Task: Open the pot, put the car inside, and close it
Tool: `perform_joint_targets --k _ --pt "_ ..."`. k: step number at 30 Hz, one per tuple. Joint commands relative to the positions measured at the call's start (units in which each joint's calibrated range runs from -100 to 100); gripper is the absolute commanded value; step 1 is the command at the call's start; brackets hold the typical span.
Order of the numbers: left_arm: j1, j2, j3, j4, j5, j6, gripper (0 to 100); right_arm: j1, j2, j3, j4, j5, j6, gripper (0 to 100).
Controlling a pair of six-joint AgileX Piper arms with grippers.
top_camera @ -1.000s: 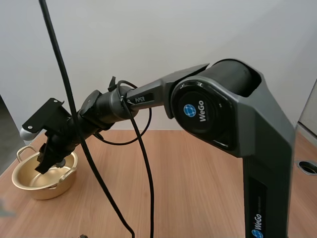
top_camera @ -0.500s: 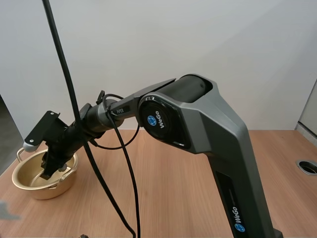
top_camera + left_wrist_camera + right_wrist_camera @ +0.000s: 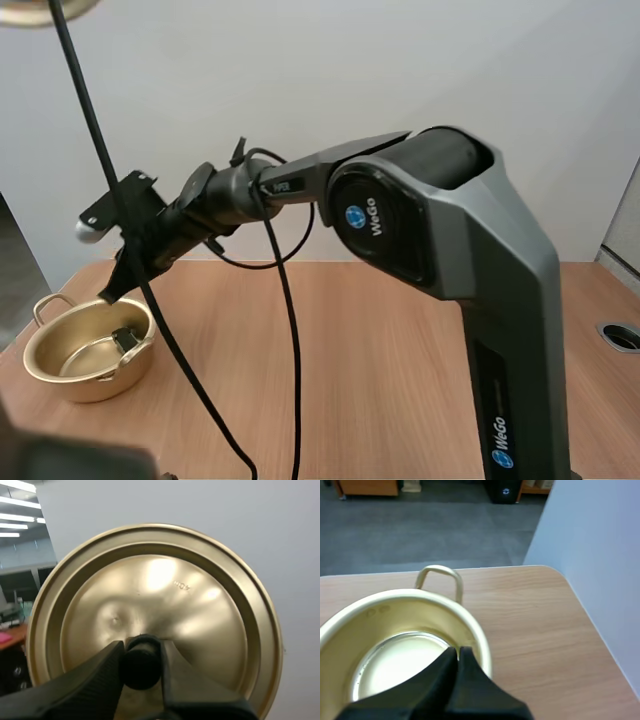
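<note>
Our right gripper (image 3: pixel 112 290) has risen out of the round golden metal pot (image 3: pixel 88 388) at the high view's lower left, its fingers pressed together on nothing. A small dark object (image 3: pixel 126 338), likely the car, lies inside by the right rim. Our left gripper (image 3: pixel 141 652) clamps the black knob (image 3: pixel 141 672) of the golden lid (image 3: pixel 200 605), so closing the pot should come next.

Bright, even light, with soft glare spots on the lid (image 3: pixel 161 577).
</note>
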Motion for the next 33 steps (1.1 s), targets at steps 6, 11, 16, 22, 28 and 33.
perform_joint_targets --k 6,11,16,22,28,33 --pt "-0.01 12.31 0.12 13.92 23.61 -4.60 0 -11.47 -10.44 -0.01 -3.29 0.94 8.01 0" --pt "-0.01 21.98 0.12 15.94 35.09 -1.07 0 -18.89 -16.36 -0.01 -3.44 5.67 9.18 0" --pt "-0.01 31.04 1.65 17.04 35.09 1.15 0 -25.37 -22.50 -0.01 -3.53 11.56 9.18 0" --pt "-0.01 35.93 8.40 16.60 35.09 4.61 0 -30.26 -28.13 -0.01 -3.78 15.47 9.18 0" --pt "-0.01 36.87 14.07 16.83 35.09 7.38 0 -31.74 -31.41 -0.01 -4.08 17.48 9.18 0" --pt "-0.01 36.87 20.01 18.07 35.09 7.63 0 -31.74 -33.00 -0.01 -3.69 20.66 9.61 0"
